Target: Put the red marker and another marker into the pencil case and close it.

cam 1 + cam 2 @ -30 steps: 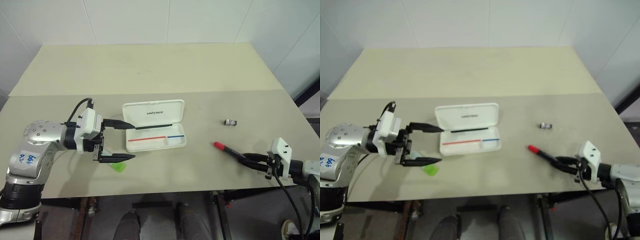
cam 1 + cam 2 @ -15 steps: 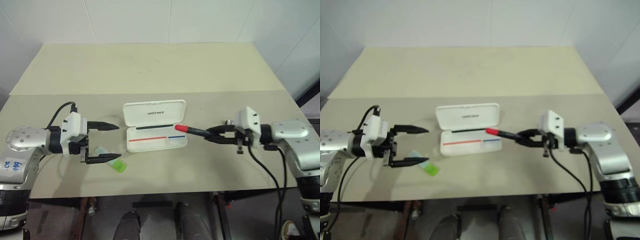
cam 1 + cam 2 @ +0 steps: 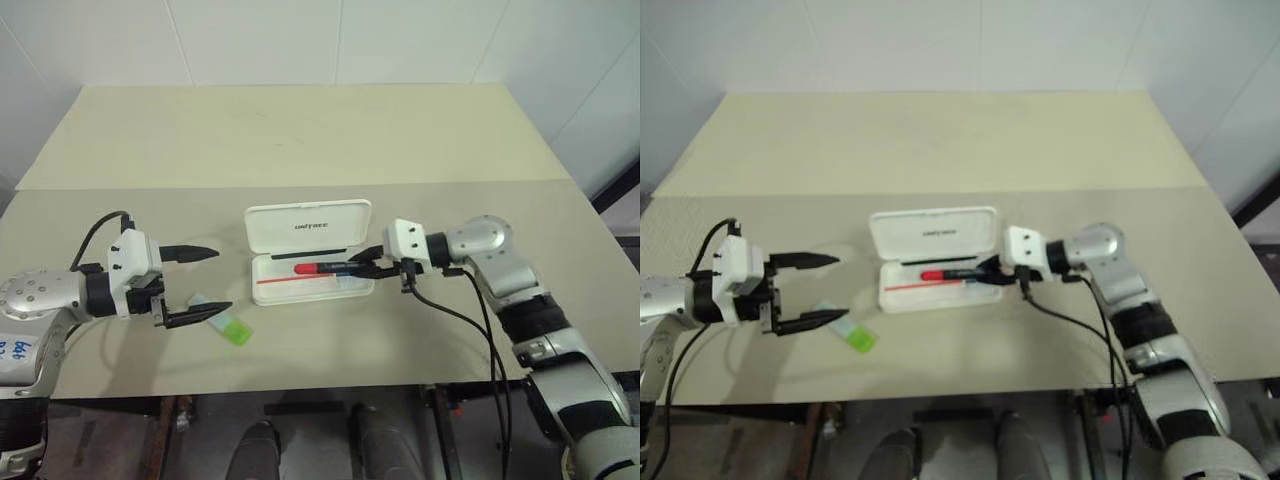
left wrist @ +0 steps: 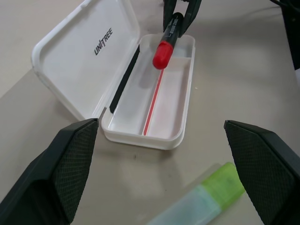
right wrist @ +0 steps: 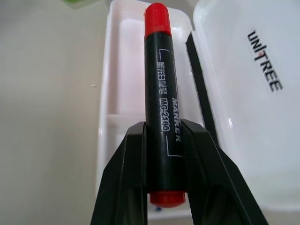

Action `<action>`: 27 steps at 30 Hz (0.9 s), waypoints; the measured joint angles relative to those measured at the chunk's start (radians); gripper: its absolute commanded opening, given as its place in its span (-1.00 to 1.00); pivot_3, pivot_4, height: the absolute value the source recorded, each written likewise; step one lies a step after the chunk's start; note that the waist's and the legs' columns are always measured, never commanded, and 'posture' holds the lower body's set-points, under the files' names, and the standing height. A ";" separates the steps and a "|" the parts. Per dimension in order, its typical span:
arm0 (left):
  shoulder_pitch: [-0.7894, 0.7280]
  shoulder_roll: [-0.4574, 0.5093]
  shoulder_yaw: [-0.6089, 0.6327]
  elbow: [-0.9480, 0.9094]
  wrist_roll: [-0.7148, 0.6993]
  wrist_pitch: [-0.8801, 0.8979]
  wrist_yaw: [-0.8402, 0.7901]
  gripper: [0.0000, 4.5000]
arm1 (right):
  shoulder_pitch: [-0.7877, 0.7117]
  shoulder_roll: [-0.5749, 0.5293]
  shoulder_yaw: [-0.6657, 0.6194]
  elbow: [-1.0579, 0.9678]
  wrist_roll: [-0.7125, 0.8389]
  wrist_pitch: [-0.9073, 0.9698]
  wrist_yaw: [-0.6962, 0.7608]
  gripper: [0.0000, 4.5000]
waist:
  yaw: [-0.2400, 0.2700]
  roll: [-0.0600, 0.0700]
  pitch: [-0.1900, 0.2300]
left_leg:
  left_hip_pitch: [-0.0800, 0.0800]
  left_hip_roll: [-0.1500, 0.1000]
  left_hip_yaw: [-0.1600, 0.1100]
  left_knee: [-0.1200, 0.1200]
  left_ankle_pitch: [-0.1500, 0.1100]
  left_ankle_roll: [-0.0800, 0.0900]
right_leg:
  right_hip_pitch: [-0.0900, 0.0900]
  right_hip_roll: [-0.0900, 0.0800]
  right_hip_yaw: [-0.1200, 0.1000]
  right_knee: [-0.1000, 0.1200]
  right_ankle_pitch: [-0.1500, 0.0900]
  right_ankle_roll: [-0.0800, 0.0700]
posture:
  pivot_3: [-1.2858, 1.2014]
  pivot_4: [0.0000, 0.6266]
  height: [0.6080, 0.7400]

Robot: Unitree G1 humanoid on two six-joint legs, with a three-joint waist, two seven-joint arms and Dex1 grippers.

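right gripper (image 3: 372, 262) pinches red marker (image 3: 322, 268) over the open pencil case (image 3: 312, 278), not dropped; green highlighter (image 3: 222, 322) lies beside case, left gripper (image 3: 203, 279) spread, lid unclosed.

Red marker (image 4: 168, 41) over open pencil case (image 4: 89, 51)

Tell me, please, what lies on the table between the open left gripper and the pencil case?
Only the green-capped highlighter, lying near the left gripper; the table up to the pencil case is bare, as the left eye view shows.
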 measured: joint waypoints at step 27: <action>-0.001 -0.046 -0.012 -0.039 -0.002 0.009 0.068 1.00 | -0.201 0.213 0.019 0.493 -0.174 -0.288 -0.099 -0.71 | -0.027 0.000 0.000 | 0.001 0.000 -0.001 -0.001 0.000 0.000 | 0.000 0.000 0.000 0.003 0.000 0.001 | 0.03 -0.52 1.00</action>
